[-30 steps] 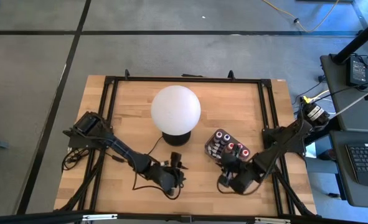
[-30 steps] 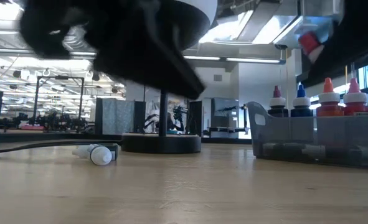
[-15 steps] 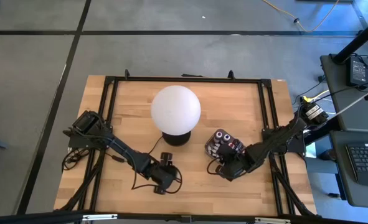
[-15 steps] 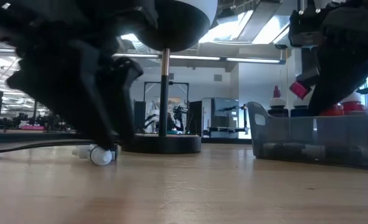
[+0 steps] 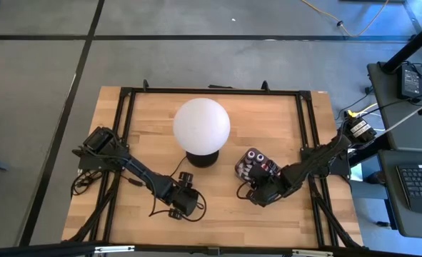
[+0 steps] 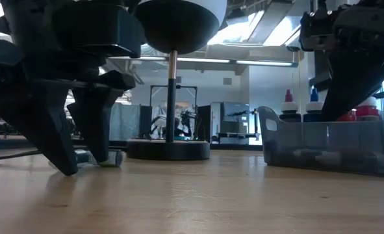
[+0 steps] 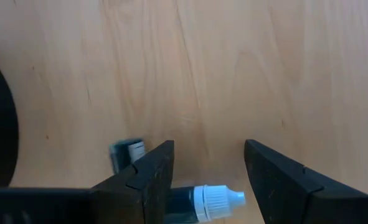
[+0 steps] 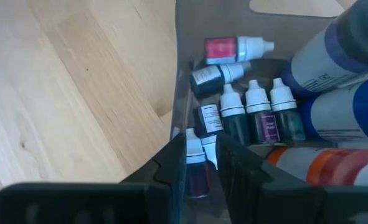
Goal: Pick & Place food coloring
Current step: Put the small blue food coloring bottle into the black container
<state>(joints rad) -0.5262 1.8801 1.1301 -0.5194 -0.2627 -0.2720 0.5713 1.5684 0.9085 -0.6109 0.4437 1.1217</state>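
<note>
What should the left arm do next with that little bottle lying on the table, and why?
Probably close the left gripper on the small bottle. Its open fingers already straddle the bottle, which lies on its side on the table, and in the low view their tips look down at the wood. Meanwhile the right gripper is over the tray, so it is busy there.
</note>
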